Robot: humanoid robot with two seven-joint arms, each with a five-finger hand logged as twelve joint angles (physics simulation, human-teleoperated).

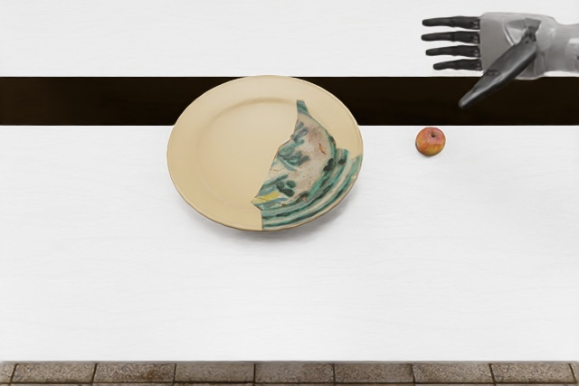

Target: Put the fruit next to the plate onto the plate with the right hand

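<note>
Right hand (490,46) hangs in the upper right of the frame, fingers spread and pointing left, thumb angled down, holding nothing. Fruit (431,141) sits below it at centre right, clear of the plate (194,133) rim. It looks small, light, firm and round, so it may roll. I'd cup its middle from above.

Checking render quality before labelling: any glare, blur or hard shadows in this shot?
Head view: even, flat light, no glare on the white table; only faint soft shadows under the tan round plate and small red-orange apple; the grey right hand looks sharp, unblurred.
</note>
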